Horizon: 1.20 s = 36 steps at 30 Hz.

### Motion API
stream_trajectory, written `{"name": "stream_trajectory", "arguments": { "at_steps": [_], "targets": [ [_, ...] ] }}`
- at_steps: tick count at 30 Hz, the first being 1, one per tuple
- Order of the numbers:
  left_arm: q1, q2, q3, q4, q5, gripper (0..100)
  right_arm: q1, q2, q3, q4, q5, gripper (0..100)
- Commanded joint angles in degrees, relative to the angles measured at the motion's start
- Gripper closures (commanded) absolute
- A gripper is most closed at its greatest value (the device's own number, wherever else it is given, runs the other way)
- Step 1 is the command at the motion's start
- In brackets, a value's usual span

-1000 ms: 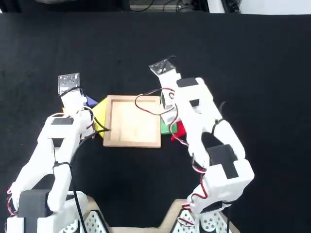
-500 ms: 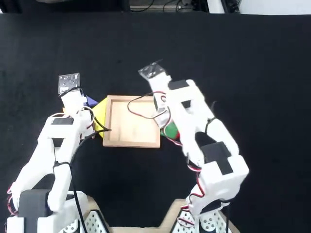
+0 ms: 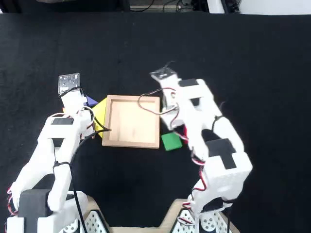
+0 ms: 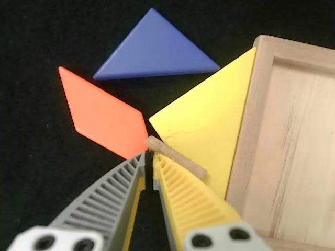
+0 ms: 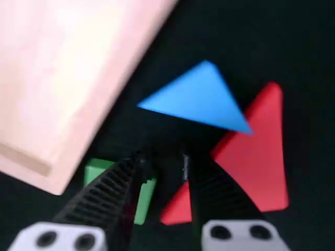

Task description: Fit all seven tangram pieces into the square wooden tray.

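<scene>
Green square point(image 3: 171, 141) uncovered beside wooden tray point(image 3: 131, 143); right arm point(image 3: 194, 104) swung back.

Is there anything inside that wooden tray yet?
Only bare wood shows inside the tray, no pieces. The yellow triangle lies outside, beside its wall. A thin cable crosses one corner and hides a sliver of the floor.

Robot lab bench: black-clothed table point(image 3: 252, 53), loose cables point(image 3: 167, 5) at far edge.
</scene>
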Motion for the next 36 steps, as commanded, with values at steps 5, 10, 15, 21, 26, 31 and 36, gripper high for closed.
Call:
{"name": "stream_trajectory", "arguments": {
  "at_steps": [5,10,15,21,26,31,36],
  "targets": [
    [-0.22,-1.93,-0.31,-0.7,0.0,97,8.35,-1.27,-2.77,4.31,5.36,88.5],
    [-0.22,-1.93,-0.4,-0.7,0.0,97,8.09,-5.49,-4.88,9.05,5.36,88.5],
    [-0.22,-1.93,-0.31,-0.7,0.0,97,10.81,-14.11,-5.76,11.16,6.86,88.5],
    [-0.22,-1.76,-0.57,-0.7,0.0,97,13.27,-15.96,-0.57,7.12,13.63,85.0],
    [-0.22,-1.58,-0.57,-0.7,0.0,97,14.77,-15.78,1.01,7.03,13.19,63.4],
    [-0.22,-1.67,-0.4,-0.7,0.0,97,14.07,-15.78,4.7,5.89,19.08,63.2],
    [-0.22,-1.67,-0.4,-0.7,0.0,97,13.01,-15.78,8.48,0.62,18.9,63.8]
  ]
}}
